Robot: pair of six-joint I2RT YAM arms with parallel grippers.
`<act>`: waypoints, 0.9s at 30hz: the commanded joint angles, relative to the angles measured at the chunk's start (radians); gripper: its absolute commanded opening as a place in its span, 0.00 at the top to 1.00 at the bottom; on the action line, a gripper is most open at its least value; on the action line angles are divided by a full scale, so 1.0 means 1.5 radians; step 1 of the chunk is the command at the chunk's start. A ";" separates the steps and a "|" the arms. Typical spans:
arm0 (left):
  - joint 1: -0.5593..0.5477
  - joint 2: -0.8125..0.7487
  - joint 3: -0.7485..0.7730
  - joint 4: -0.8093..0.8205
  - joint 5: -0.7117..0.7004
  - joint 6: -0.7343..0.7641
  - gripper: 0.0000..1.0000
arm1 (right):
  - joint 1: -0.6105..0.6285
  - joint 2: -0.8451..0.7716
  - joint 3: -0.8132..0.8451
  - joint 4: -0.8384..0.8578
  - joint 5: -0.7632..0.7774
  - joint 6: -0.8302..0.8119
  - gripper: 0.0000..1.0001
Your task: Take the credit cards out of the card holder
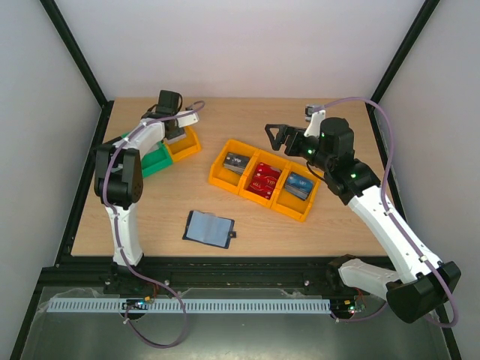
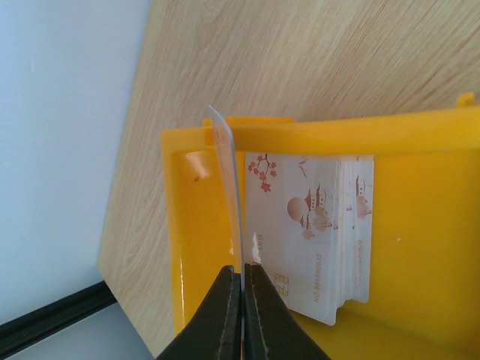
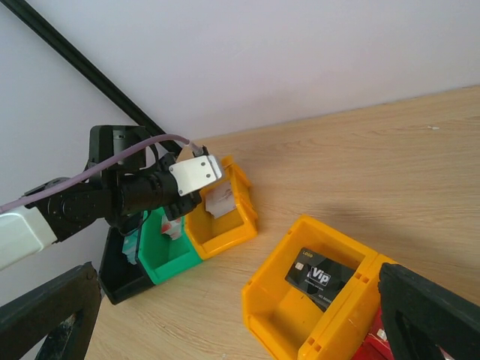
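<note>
Card holder (image 1: pixel 209 229) lay open and flat near the table (image 1: pixel 157 217) edge, 7 o'clock of the orange tray (image 1: pixel 215 174). Tray held grey, red and blue cards (image 1: pixel 298 184), one colour per compartment. My right gripper (image 1: pixel 271 136) hung at the tray's 12 o'clock, jaws apart, empty. My left gripper (image 2: pixel 241 274) was clamped on a white card (image 2: pixel 227 187), edge-on over the yellow bin (image 2: pixel 180 225) at 10 o'clock, beside the white-card stack (image 2: pixel 307 225).

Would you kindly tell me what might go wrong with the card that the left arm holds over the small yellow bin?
The left pincer pinches the card by one end only, edge-on; it may swivel or slip out.
The card lines up beside the stack of white cards, near the wall of the yellow bin; released here, it might wedge upright instead of lying flat.
The stack is already fanned, so a nudge could scatter it.
</note>
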 commanded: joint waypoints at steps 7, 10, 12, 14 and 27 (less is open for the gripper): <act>0.030 -0.006 -0.004 0.012 -0.041 0.009 0.98 | -0.002 0.006 0.017 -0.003 0.008 -0.017 0.01; 0.030 0.002 -0.005 -0.007 -0.057 -0.009 0.98 | -0.002 0.008 0.020 -0.003 0.006 -0.018 0.01; 0.030 0.008 -0.005 -0.022 -0.061 -0.022 0.98 | -0.002 0.007 0.019 -0.002 0.005 -0.019 0.01; 0.030 0.008 -0.010 -0.026 -0.068 -0.028 0.98 | -0.002 0.006 0.019 -0.003 0.004 -0.021 0.01; 0.028 0.029 -0.057 0.124 -0.078 -0.039 0.98 | -0.002 -0.006 0.021 -0.017 -0.002 -0.029 0.01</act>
